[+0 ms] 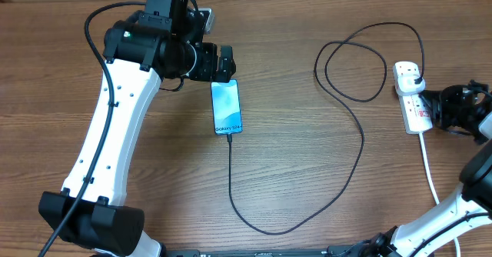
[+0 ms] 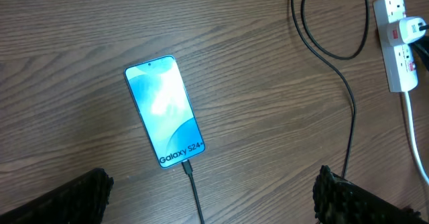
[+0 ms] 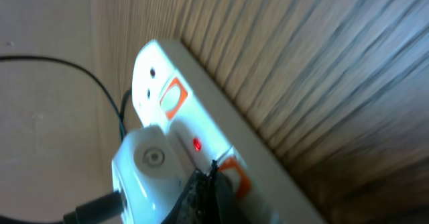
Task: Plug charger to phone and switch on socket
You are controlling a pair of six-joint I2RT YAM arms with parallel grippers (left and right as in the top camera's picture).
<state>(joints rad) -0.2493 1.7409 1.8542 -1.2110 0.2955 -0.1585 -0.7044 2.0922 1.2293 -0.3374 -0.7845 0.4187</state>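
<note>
Phone lies flat, screen up, left of centre on the table. Left gripper hangs raised near it and clear of it, fingers spread wide, holding nothing.

Charger: the tip sits in the phone's bottom port. The cable runs down, sweeps right, loops once and ends at its plug, seated in the socket at the table's right side.

Right gripper: fingers pinched together, nothing held, tip against the socket face beside a switch. A red lamp glows just above it, so power is likely on.

Handling, by judgement:
- Phone: slim, rigid, glass-faced and probably slick. Take it by the long edges and keep off the screen.
- Charger: light and limp. A tug anywhere along it could unseat the tip, so hold it close to the tip.
- Socket: light hard plastic, apt to skid under a sideways push. Press the switch straight down.

Count: one phone, one charger, one socket, one white cord, two orange switches in the right wrist view, one lamp lit, two grippers.
</note>
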